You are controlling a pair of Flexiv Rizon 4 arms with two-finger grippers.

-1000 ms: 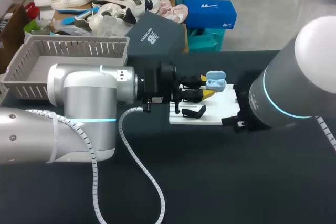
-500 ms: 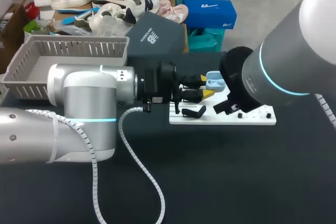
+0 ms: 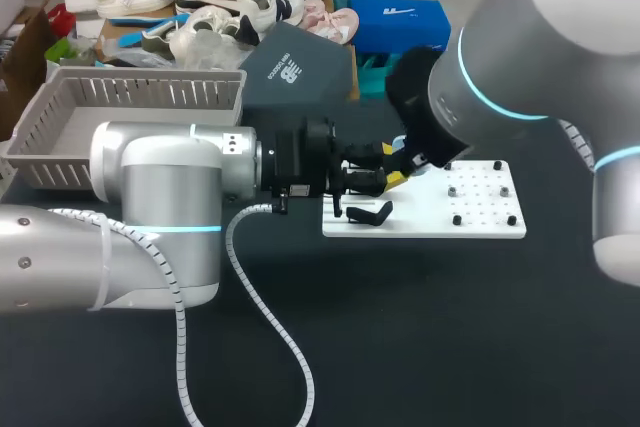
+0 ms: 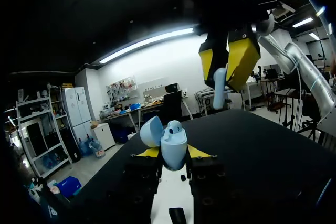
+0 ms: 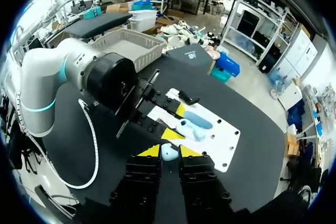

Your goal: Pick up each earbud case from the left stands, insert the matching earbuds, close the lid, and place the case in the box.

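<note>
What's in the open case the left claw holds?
One earbud stands in the case, its top showing. The other slot is hidden behind it and the rim. The right claw holds a second earbud above.

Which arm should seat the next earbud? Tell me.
Right. The right pincer holds an earbud just over the open case, which the left pincer grips.
</note>
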